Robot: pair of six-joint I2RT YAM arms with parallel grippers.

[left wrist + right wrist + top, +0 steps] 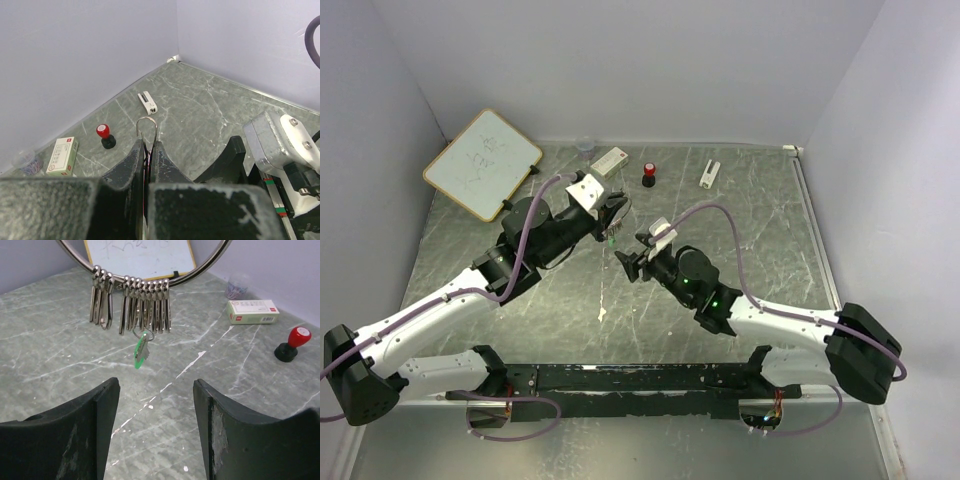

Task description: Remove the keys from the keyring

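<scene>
Right wrist: right gripper (156,387) open wide, empty, facing the keyring (202,269); green key (141,354) hangs from it above the desk (50,340). Left wrist: left gripper (149,146) clamped on the keyring's wire loop.

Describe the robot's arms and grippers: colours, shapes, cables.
The left arm and right arm have white shells, black joints and looping lilac cables. The left gripper and right gripper each have two thick black fingers, scuffed pale.
</scene>
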